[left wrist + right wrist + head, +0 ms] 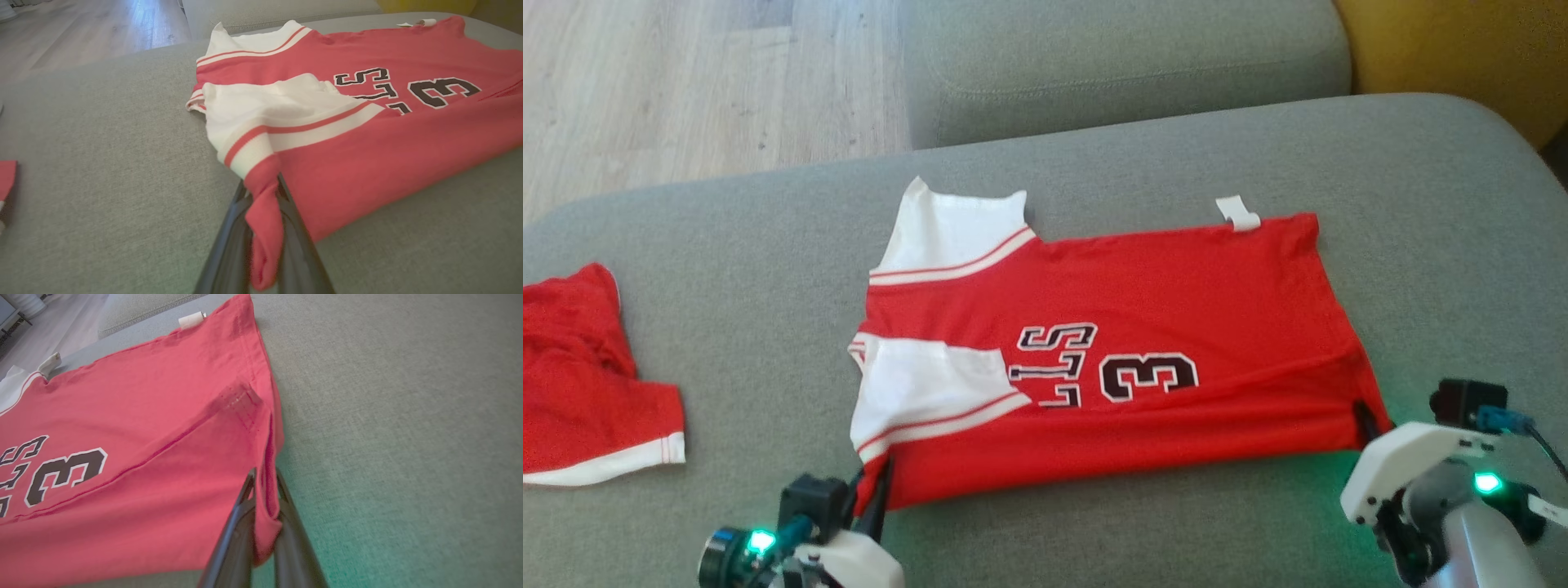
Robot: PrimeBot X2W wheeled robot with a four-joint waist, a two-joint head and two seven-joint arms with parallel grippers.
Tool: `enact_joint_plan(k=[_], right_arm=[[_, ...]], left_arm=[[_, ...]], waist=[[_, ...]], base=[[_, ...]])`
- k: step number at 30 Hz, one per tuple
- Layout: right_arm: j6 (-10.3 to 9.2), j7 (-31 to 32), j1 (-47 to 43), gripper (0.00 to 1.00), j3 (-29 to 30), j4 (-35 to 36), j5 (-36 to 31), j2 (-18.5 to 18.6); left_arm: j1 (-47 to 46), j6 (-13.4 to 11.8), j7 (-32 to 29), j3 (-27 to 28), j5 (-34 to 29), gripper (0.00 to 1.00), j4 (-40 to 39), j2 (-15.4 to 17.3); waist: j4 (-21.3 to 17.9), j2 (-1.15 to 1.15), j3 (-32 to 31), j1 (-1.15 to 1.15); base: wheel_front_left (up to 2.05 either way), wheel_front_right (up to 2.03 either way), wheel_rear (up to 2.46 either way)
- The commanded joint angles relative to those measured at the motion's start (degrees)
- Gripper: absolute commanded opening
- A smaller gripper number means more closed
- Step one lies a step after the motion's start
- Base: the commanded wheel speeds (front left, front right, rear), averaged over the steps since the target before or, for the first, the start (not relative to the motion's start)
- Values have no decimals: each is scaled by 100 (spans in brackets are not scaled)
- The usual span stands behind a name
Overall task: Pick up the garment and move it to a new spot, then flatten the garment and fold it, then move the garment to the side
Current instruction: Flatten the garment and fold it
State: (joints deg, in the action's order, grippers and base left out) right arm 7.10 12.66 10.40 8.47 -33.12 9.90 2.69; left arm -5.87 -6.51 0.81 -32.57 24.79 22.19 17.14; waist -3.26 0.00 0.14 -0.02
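The garment (1143, 327) is a red jersey with white sleeves and a black "3", lying flat across the grey cushion with its sleeves to the left. My left gripper (882, 478) is shut on the jersey's near left corner, just below the near white sleeve (269, 110); red cloth bunches between its fingers (229, 241). My right gripper (1365, 420) is shut on the near right hem corner (265, 506), the fabric pinched between the dark fingers. A small white tag (1238, 212) sticks out at the far edge.
A second red piece with a white hem (588, 392) lies at the cushion's left end. The grey cushion (727, 269) stretches wide around the jersey. Another grey cushion (1127, 65) sits behind, wooden floor (686, 82) at the far left, a yellow surface (1462, 49) at the far right.
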Motion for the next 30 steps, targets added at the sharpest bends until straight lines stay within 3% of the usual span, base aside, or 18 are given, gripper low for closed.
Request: enact_joint_plan(k=[1,7,8,9,16,22,26,30], right_arm=[[39,49,105,0,-93,334,31,19],[39,374,-247,0,-38,997,143,19],[39,375,-274,88,-32,1098,157,19],[39,388,-298,100,-34,1182,202,19],[39,166,-267,100,12,1700,383,19],[39,-587,21,100,71,2094,276,19],[39,-992,243,100,93,2167,282,19],[39,-1163,473,100,14,2132,251,19]], left_arm=[[-175,-59,-12,201,30,0,-194,160],[-104,-132,-92,143,19,0,-357,177],[-112,-182,-63,153,-10,50,-382,185],[-114,-220,-46,163,-23,100,-398,189],[-270,-356,65,299,-11,100,-547,221],[-733,-583,755,626,-168,100,-942,263],[-1047,-583,1085,787,-177,100,-1170,238],[-1416,-451,1036,776,-202,100,-1151,292]], waist=[[-11,0,-26,2],[-2,0,-54,2],[-1,0,-51,2],[-1,0,-47,2],[-22,0,113,2],[-48,0,444,2],[-84,0,641,2],[-165,0,843,2]], base=[[0,0,0],[0,0,0],[0,0,0],[0,0,0],[0,0,0],[0,0,0],[0,0,0],[0,0,0]])
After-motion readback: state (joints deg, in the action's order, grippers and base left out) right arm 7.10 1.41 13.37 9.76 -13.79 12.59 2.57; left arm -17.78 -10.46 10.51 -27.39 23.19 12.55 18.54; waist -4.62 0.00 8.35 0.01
